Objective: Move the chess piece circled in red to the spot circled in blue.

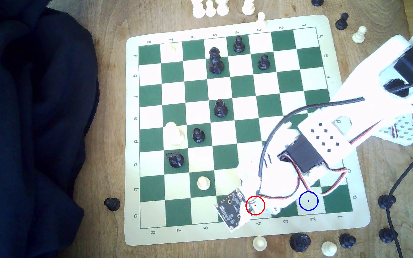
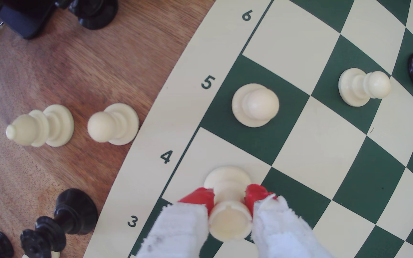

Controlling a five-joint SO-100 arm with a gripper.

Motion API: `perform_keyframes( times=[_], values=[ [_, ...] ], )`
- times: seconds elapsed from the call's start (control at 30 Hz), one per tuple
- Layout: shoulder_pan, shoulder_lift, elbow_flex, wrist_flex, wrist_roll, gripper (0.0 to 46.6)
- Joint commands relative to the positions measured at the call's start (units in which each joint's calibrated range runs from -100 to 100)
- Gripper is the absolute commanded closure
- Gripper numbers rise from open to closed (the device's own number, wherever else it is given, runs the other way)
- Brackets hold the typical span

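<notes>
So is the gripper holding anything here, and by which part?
Yes: the gripper is closed on the white rook, its red-tipped fingers pinching the neck, just below the head.

A brown wooden table (image 1: pixel 106 24) under bright, washed-out light.

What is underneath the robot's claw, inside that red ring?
A cream rook stands on a white square, the gripper closed around its stem. In the exterior view, the arm covers it inside the red ring.

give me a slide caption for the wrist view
Red-tipped gripper closed around a white rook on a white square of the chessboard.
</notes>
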Motion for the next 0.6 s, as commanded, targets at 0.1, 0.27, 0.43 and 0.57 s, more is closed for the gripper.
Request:
perform_keyframes(
  times=[0.1, 0.27, 0.43, 0.57],
  values=[
    [-0.34, -10.76, -8.75, 5.47, -0.1, 46.1],
    [-0.73, -17.55, -11.47, 12.35, -0.24, 46.3],
    [-4.25, -25.36, -1.22, 14.72, -1.07, 46.3],
    [-7.69, -27.82, 7.75, 14.88, -1.37, 46.3]
  ],
)
